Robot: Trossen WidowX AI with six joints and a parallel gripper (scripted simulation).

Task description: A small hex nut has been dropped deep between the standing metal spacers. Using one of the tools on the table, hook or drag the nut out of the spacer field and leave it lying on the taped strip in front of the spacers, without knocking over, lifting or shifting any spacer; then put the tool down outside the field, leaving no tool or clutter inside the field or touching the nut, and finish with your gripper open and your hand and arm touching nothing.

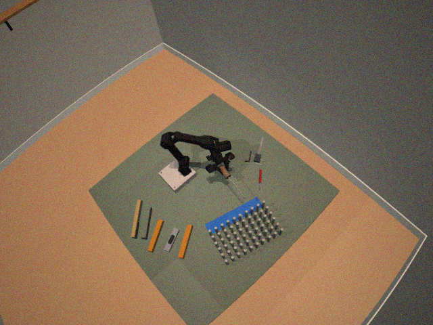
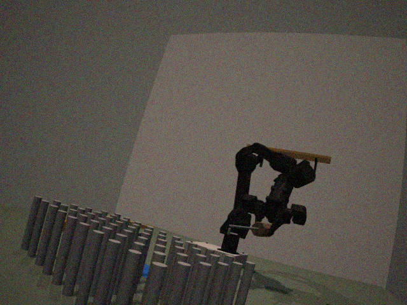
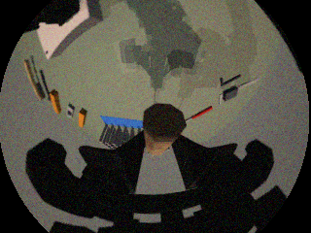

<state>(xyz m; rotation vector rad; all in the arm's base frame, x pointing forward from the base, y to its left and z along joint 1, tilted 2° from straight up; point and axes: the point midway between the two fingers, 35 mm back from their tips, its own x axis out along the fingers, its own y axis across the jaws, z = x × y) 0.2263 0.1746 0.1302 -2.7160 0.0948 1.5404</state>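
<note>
Nut not discernible among spacers (image 1: 250, 229) (image 2: 111, 262) (image 3: 114, 136); tool (image 1: 220, 166) (image 2: 266, 226) (image 3: 157, 132) clamped on wooden handle (image 1: 224, 171) (image 2: 262, 229) (image 3: 163, 123).

Two orange bars are seen lying roughly parallel, one (image 1: 155, 235) (image 3: 55, 102) and another (image 1: 185, 241) (image 3: 82, 117), with a grey piece (image 1: 176, 232) (image 3: 71, 111) placed between them, its centre marked by a dark inset. On the wall side, a wooden beam (image 1: 17, 9) (image 2: 324, 159) is seen, apparently supported by a black bracket (image 1: 9, 26) (image 2: 315, 167).
</note>
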